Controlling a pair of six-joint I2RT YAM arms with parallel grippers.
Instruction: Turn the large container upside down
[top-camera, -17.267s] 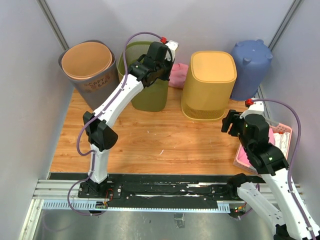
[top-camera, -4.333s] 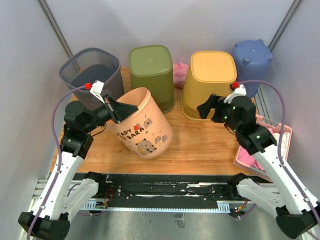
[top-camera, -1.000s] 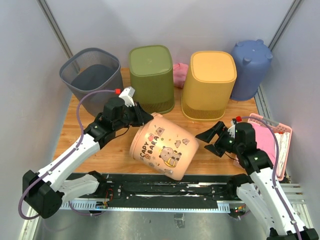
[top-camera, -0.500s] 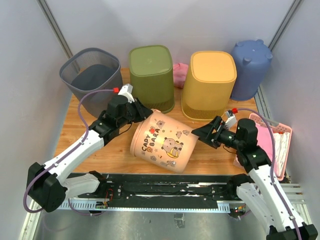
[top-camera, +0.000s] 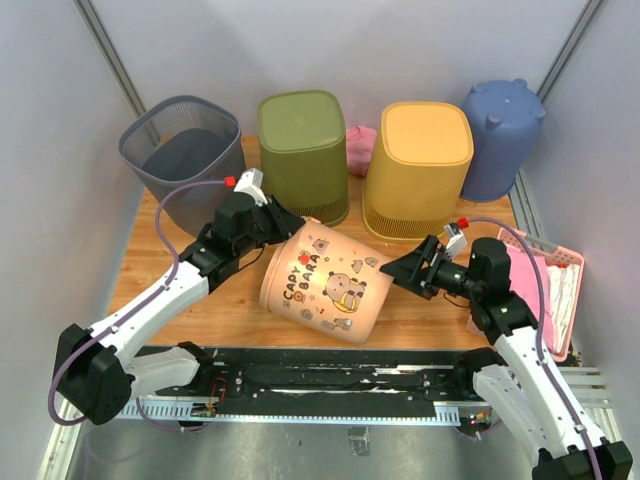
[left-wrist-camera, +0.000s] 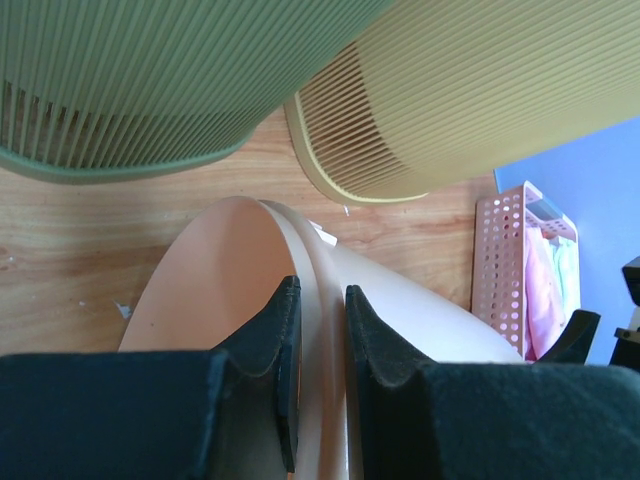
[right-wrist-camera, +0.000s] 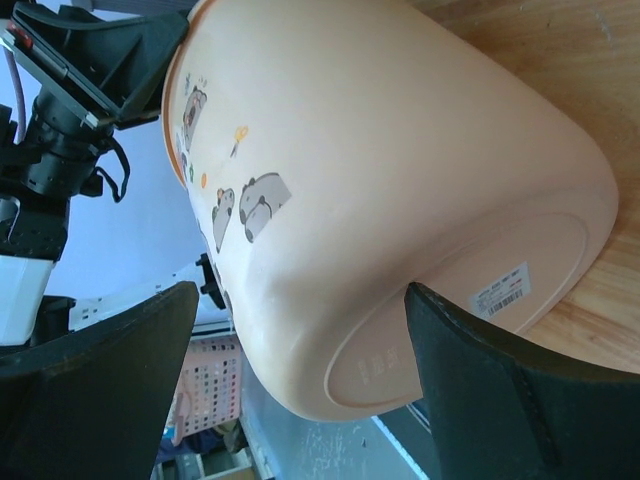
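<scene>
The large container is a peach bin with cartoon capybaras (top-camera: 325, 285). It lies tilted on its side on the wooden table, mouth to the back left, base to the front right. My left gripper (top-camera: 285, 228) is shut on its rim; in the left wrist view the fingers (left-wrist-camera: 318, 290) pinch the rim wall of the bin (left-wrist-camera: 200, 300). My right gripper (top-camera: 398, 272) is open, its spread fingers at the bin's base end. In the right wrist view the bin (right-wrist-camera: 380, 180) fills the space between the open gripper's fingers (right-wrist-camera: 300, 300).
Along the back stand a grey mesh basket (top-camera: 180, 150), an upside-down green bin (top-camera: 303, 150), an upside-down yellow bin (top-camera: 420, 165) and a blue bin (top-camera: 503, 135). A pink basket (top-camera: 560, 290) sits at the right edge. A black rail runs along the near edge.
My right gripper has moved left and down to the bin's base end. The bin has tipped slightly, still held at the rim by my left gripper.
</scene>
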